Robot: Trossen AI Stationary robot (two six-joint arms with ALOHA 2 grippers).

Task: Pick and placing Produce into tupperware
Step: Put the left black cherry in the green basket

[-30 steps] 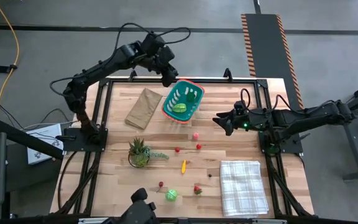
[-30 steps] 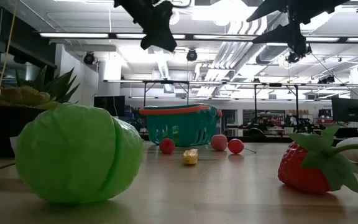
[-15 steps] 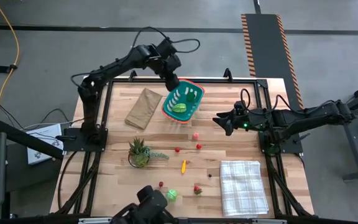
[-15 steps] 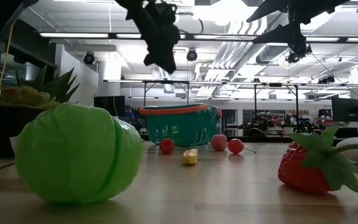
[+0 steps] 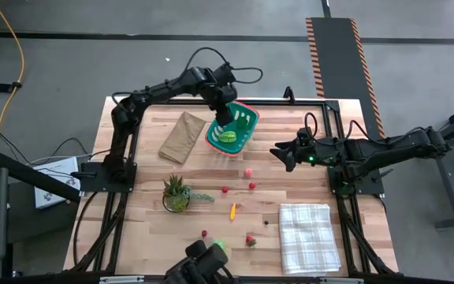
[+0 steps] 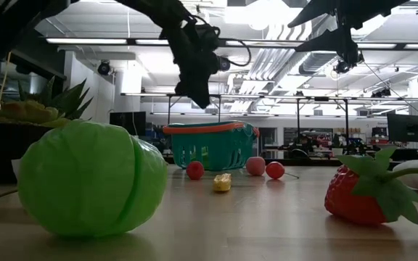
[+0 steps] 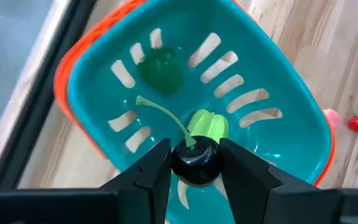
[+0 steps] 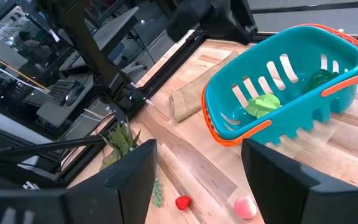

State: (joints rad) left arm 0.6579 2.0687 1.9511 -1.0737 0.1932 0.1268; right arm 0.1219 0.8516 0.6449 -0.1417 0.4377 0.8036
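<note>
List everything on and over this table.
basket: one, teal with orange rim, far side of the table
green pieces: two, light and dark, inside the basket
cherry: one, dark, held over the basket
paper bag: one, brown, beside the basket
potted plant: one, green, left of centre
pink piece: one, mid-table
small red pieces: three, table
yellow piece: one, centre
strawberry: one, red, near edge
cabbage: one, green, near edge
checked cloth: one, white, right
left gripper: fingers on the cherry
right gripper: open, empty, right of the basket
</note>
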